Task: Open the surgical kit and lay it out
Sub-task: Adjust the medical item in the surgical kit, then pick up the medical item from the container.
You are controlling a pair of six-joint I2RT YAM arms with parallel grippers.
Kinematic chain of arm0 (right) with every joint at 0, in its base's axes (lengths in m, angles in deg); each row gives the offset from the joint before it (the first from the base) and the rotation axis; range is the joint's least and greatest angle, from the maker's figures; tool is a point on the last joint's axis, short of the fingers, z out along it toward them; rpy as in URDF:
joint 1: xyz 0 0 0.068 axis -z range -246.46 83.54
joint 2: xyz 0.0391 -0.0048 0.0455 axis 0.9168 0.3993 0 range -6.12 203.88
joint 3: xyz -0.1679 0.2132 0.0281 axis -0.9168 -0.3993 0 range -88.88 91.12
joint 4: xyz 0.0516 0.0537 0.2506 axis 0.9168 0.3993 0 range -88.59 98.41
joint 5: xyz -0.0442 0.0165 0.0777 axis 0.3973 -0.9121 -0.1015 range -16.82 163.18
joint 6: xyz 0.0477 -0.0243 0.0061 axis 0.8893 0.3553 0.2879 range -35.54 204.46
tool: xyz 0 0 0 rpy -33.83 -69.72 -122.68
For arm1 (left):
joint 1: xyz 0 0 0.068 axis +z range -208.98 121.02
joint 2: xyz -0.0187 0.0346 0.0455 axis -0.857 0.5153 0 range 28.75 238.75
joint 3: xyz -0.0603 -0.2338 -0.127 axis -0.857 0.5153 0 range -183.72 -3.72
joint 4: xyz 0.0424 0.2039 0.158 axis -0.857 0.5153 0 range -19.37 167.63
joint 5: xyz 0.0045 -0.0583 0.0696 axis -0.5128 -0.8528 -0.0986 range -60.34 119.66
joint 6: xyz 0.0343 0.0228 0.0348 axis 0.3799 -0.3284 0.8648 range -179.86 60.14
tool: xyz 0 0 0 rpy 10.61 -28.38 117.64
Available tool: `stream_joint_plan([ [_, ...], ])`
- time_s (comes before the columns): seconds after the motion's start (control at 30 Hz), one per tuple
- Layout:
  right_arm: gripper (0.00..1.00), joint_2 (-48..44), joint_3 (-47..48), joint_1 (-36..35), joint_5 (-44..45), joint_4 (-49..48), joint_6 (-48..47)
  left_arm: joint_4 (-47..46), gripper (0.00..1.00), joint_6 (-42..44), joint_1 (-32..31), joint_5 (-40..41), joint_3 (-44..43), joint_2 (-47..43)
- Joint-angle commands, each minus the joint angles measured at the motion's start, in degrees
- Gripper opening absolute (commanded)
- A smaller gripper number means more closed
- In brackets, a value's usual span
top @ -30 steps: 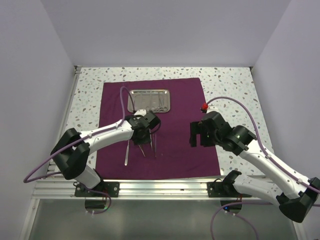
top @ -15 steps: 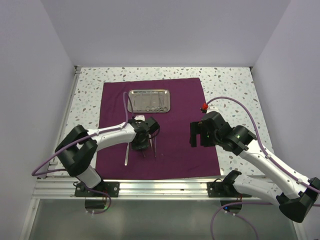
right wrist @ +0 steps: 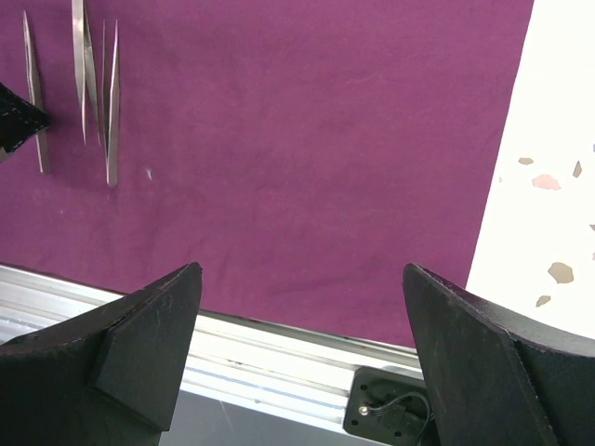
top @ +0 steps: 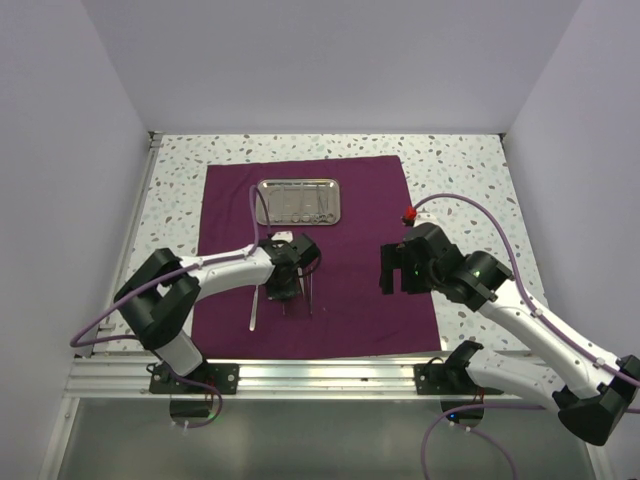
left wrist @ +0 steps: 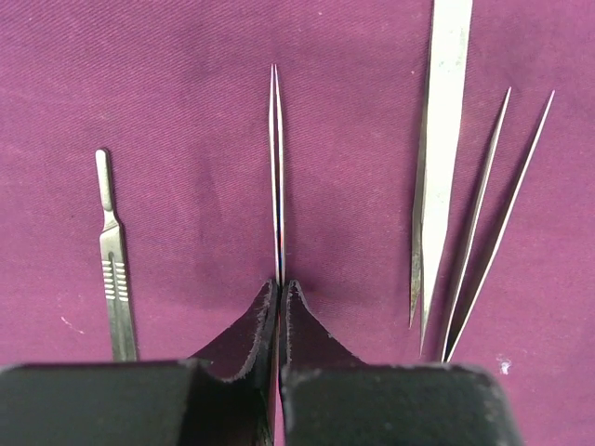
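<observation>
The maroon cloth [top: 365, 290] of the surgical kit lies spread flat on the table, with the steel tray [top: 263, 203] on its far part and thin instruments still inside it. My left gripper [top: 283, 288] is low over the cloth, near the tray. In the left wrist view its jaws [left wrist: 281, 283] are shut on a thin pair of tweezers [left wrist: 276, 167] that points away along the cloth. A scalpel handle [left wrist: 112, 265] lies to the left, a broad pair of tweezers [left wrist: 439, 158] and a fine open pair [left wrist: 497, 214] to the right. My right gripper [top: 392, 268] hovers open, holding nothing.
A small red connector [top: 408, 214] sits on the right arm's cable, at its gripper. An aluminium rail [right wrist: 232, 358] runs along the near table edge under the right gripper [right wrist: 302, 269]. White walls enclose the table on three sides.
The left gripper slid slightly toward the near edge along the row of tools and its jaws closed on the thin tweezers. The right arm has stayed still.
</observation>
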Motion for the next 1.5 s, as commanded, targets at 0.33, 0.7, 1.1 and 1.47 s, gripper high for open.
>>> stream_joint_plan([
  [0.33,0.93,-0.9,0.0,0.2,2.0,-0.3,1.7,-0.9,0.0,5.3,-0.5,2.5,-9.2,4.6],
  [0.7,0.93,-2.0,-0.4,0.2,4.1,0.3,2.2,-2.1,0.16,8.8,-1.4,-0.4,-14.2,10.4],
  [1.1,0.94,-1.6,-0.5,0.1,6.0,-0.3,2.3,10.0,0.38,13.1,2.2,4.8,-25.5,2.3],
  [1.47,0.94,-0.7,3.2,0.1,7.9,1.9,1.7,1.6,0.38,28.1,19.8,2.8,-44.0,18.1],
])
